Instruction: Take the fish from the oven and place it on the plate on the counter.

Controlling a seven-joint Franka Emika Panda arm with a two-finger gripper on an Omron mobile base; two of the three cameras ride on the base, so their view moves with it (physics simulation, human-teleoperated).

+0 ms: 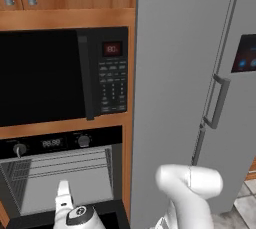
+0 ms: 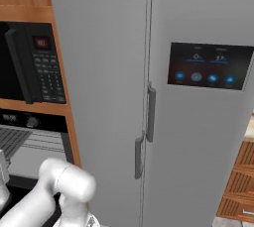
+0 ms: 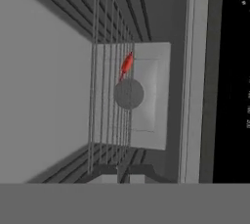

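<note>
The oven (image 1: 60, 143) stands open below the microwave, its grey wire racks (image 1: 65, 165) bare from the base views. In the hand view, which is rolled sideways, the tiny red-orange fish (image 3: 126, 65) lies on a wire rack (image 3: 110, 100) deep inside the cavity, near the back wall. My gripper (image 1: 63, 187) sits at the oven mouth, pointing inward, well short of the fish. Its dark fingertips (image 3: 128, 173) stand close together with nothing between them. The plate is out of view. A pale sliver of the counter (image 2: 250, 128) peeks past the fridge.
The oven's door (image 1: 107, 215) hangs open low in front. A black microwave (image 1: 60, 75) sits above the oven. A tall grey fridge (image 2: 149, 97) fills the right side, with wooden drawers (image 2: 240, 181) beyond it.
</note>
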